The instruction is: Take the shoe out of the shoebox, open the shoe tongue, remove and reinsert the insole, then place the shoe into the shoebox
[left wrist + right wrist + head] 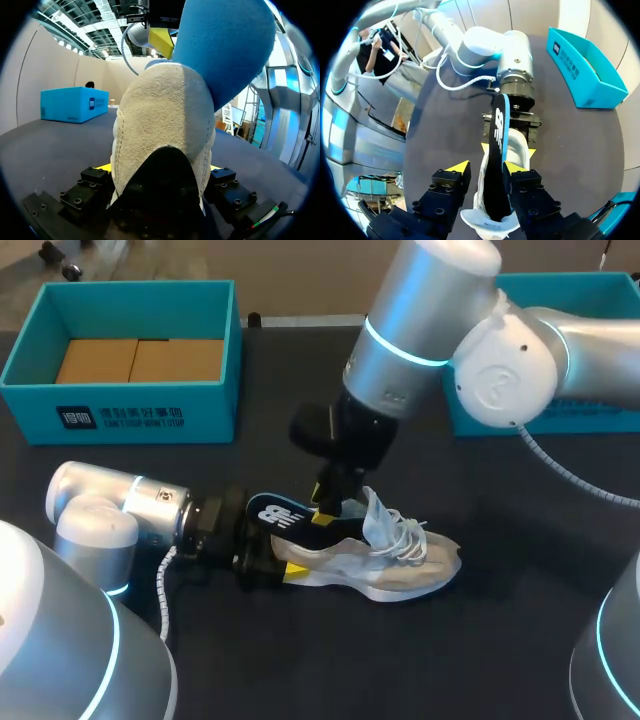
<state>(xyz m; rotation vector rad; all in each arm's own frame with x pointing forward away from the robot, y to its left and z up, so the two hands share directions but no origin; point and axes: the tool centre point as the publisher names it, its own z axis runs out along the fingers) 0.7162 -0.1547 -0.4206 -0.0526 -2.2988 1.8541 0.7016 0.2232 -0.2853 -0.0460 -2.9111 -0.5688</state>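
Closest in, the shoe fills the left wrist view heel-first. Its suede heel is clamped from both sides by the left gripper — a hold I judge is there to anchor the shoe while the other arm works inside it.

From above, the shoe lies near the middle of the table, out of the shoebox, which sits well apart at ten o'clock. The heel faces nine o'clock, where the left arm comes in, and the toe faces three o'clock. The tongue stands up and forward over slack laces, leaving the mouth wide for the insole. That insole slants up out of the collar toward ten o'clock, its front end down in the shoe.

The right gripper, reaching down from one o'clock, has its fingers spread astride the insole. In its own view one fingertip lies against the blue underside and the other shows a gap, so it brackets rather than pinches. Whether the insole is on its way out or back in — I cannot tell.
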